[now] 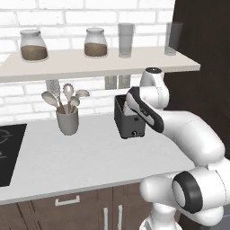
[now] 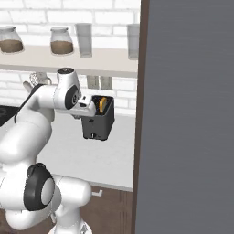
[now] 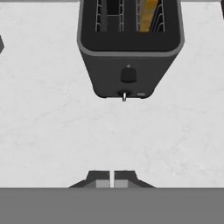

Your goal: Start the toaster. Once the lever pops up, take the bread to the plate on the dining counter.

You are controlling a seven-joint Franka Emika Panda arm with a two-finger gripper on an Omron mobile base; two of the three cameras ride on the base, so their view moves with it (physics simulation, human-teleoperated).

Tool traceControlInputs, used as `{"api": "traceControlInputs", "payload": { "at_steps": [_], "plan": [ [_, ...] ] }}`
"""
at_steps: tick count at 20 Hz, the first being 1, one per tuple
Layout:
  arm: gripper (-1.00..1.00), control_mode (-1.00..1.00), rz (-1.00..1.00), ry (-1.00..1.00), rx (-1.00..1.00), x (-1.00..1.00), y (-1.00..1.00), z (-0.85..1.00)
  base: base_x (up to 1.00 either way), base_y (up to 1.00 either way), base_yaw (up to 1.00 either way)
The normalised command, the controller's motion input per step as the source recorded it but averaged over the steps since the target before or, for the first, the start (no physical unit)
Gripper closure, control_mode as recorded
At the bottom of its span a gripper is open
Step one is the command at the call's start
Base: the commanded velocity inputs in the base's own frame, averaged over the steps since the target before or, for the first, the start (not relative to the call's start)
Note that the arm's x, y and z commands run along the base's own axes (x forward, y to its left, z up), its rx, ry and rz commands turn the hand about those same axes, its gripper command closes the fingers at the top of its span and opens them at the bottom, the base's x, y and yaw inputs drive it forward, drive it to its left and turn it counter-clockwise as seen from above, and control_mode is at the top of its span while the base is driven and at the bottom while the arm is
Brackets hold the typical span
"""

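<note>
closed end effector point(image 3: 113, 178) faces toaster point(image 3: 129, 48); bread point(image 3: 148, 15) half hidden.

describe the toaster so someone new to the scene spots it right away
On the light grey worktop below the white brick wall, look under the right end of the shelf. The toaster stands there, right of the utensil cup. It is the one dark boxy thing, with two top slots and bread in one.
</note>
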Motion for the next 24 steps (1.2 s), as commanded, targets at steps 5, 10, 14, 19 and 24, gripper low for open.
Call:
{"api": "traceControlInputs", "payload": {
  "at_steps": [5, 10, 14, 19, 24],
  "plan": [
    [1.00, -1.00, 0.00, 0.00, 0.00, 0.00, -0.03, -0.09, 0.00, 0.00, 0.00],
    [1.00, -1.00, 0.00, 0.00, 0.00, 0.31, -0.05, -0.01, 0.00, 0.00, 0.00],
    [1.00, -1.00, 0.00, 0.02, 0.00, 0.23, -0.11, -0.07, 0.00, 0.00, 0.00],
    [1.00, -1.00, 0.00, 0.02, 0.00, 0.14, -0.19, -0.17, 0.00, 0.00, 0.00],
    [1.00, -1.00, 0.00, 0.00, 0.00, 0.07, -0.11, -0.28, 0.00, 0.00, 0.00]
  ]
}}
